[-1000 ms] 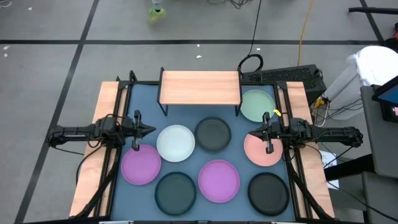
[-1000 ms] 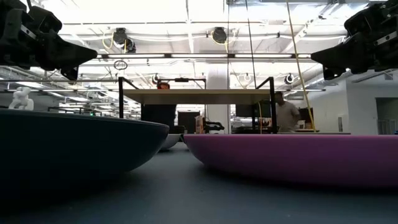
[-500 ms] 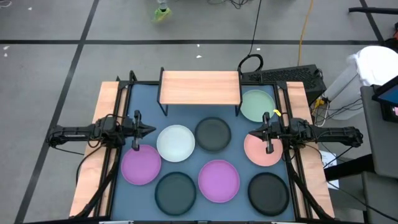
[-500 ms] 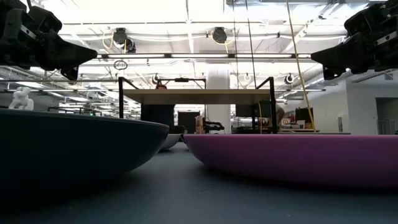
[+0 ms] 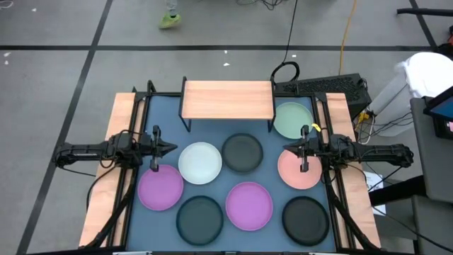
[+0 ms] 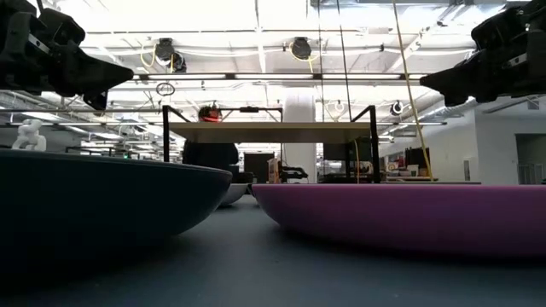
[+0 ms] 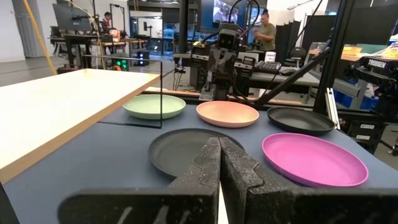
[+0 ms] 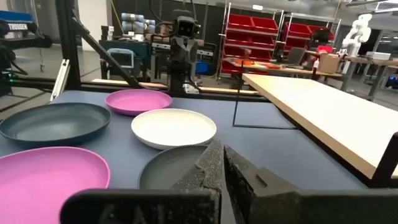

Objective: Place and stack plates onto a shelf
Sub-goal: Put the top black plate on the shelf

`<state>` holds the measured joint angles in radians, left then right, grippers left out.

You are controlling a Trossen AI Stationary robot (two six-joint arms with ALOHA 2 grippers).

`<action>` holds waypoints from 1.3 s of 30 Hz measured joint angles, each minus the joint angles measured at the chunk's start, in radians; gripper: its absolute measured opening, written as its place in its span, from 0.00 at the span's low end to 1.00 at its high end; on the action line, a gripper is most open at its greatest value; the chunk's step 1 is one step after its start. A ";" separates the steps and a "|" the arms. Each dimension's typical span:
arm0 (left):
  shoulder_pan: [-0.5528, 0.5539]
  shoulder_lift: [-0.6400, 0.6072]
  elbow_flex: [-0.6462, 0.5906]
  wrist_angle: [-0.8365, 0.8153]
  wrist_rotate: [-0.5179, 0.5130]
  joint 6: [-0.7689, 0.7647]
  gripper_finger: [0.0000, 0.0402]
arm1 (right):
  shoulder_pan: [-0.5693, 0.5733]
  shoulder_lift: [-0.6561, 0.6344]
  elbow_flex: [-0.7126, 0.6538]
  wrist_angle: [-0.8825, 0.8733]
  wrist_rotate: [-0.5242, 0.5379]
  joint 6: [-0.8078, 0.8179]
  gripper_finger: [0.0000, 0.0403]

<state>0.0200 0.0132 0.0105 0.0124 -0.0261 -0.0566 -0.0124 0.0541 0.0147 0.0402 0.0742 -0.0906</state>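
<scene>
Eight plates lie flat on the blue-grey tabletop: mint green (image 5: 292, 119), pink (image 5: 299, 172), white (image 5: 199, 162), purple (image 5: 161, 187), purple (image 5: 249, 205), and three charcoal (image 5: 243, 152) (image 5: 199, 218) (image 5: 305, 218). The light-wood shelf (image 5: 228, 99) stands on black legs at the far middle, with nothing on it. My left gripper (image 5: 172, 148) hovers shut and empty above the table's left side, between the white and left purple plates. My right gripper (image 5: 285, 149) hovers shut and empty above the pink plate's far left rim. The two grippers point toward each other.
The arms' black frames run along the table's left (image 5: 131, 177) and right (image 5: 333, 184) sides. A keyboard and cables (image 5: 333, 86) lie beyond the far right corner. Bare tabletop shows in front of the shelf (image 5: 212, 134).
My right gripper has shifted slightly toward the table's far edge, still shut and above the pink plate. No plate has moved.
</scene>
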 joint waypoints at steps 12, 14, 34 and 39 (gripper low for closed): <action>0.000 0.000 -0.002 0.036 -0.001 0.000 0.01 | 0.000 0.092 0.062 0.024 0.006 0.081 0.00; 0.000 0.000 -0.002 0.038 -0.001 0.000 0.01 | 0.000 0.128 0.104 0.043 0.006 0.079 0.00; 0.000 0.000 -0.002 0.042 -0.001 0.000 0.01 | 0.001 0.512 0.632 -0.143 -0.024 0.066 0.00; 0.000 0.000 -0.002 0.043 0.000 0.000 0.01 | 0.002 0.554 0.751 -0.224 -0.027 0.060 0.00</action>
<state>0.0201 0.0132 0.0090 0.0551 -0.0265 -0.0566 -0.0109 0.6077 0.7653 -0.1836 0.0469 -0.0304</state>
